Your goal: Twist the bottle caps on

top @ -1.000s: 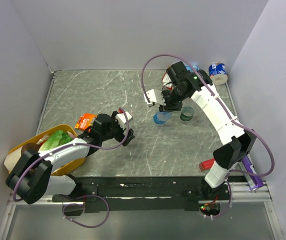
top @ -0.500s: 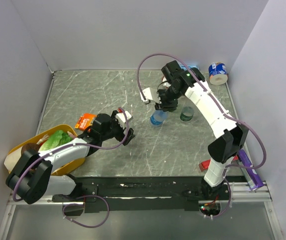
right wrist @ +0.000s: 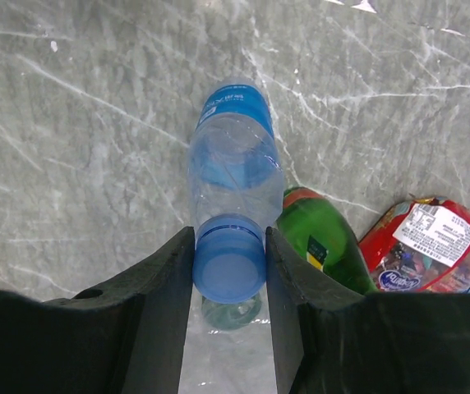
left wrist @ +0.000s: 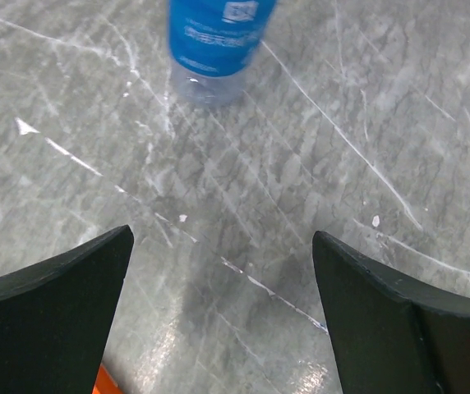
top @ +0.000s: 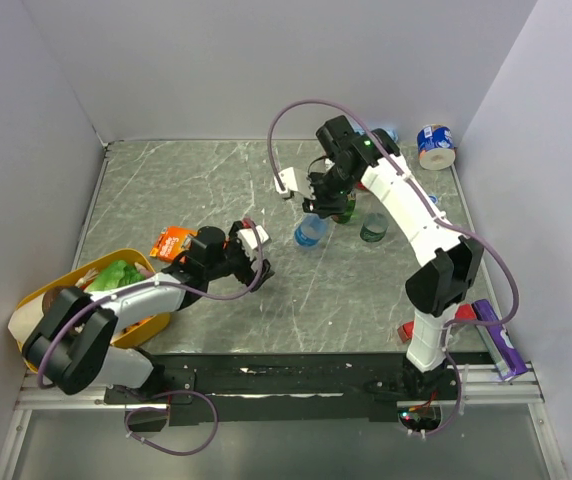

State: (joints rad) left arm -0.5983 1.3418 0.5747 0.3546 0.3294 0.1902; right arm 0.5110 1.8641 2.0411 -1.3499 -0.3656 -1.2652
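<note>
Our right gripper (right wrist: pixel 229 240) is clenched on one plain blue round plastic cap (right wrist: pixel 229 267), a finger pressed to each side. The cap sits at the mouth of the small clear plastic water bottle with a blue label (right wrist: pixel 228 156).

We count three bottles. The clear one hangs from the right gripper above the table, a little right of the middle. One small dark green bottle with a narrow neck (right wrist: pixel 324 240) stands just beside it, on the side of the right edge. We can make out only this one cap for certain. One red crinkled snack packet (right wrist: pixel 428 246) lies just beside the green bottle.

The right arm (top: pixel 416 215) rises from the near right corner and stretches toward the far edge, its wrist bent so the gripper points down.

We see the left gripper (left wrist: pixel 223 242) spread wide with nothing between its fingers. It is low over the grey marbled table (left wrist: pixel 342 123) near the middle, facing the clear bottle's base. The left arm (top: pixel 136 295) lies low, reaching in from the near left corner.
</note>
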